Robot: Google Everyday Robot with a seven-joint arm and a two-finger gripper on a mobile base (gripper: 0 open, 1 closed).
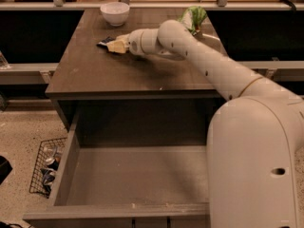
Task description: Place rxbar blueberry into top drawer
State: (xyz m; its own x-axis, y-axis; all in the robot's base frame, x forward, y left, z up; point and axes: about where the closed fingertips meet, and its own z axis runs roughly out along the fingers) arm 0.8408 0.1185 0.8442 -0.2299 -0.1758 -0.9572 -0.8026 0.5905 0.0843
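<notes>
The rxbar blueberry (104, 42), a small dark flat bar, lies at the far left-middle of the brown table top (95, 75). My gripper (114, 45) reaches across the table from the right, low over the surface. Its pale yellow fingers (118, 45) come together on the bar's right end, and the bar sticks out to the left of them. The top drawer (71, 156) is pulled wide open below the table's front edge, and its grey floor shows nothing in it. My white arm covers the drawer's right part.
A white bowl (115, 12) stands at the table's back edge. A green-and-white chip bag (194, 17) lies at the back right, behind my arm. A black wire basket (45, 167) with cans sits on the floor left of the drawer.
</notes>
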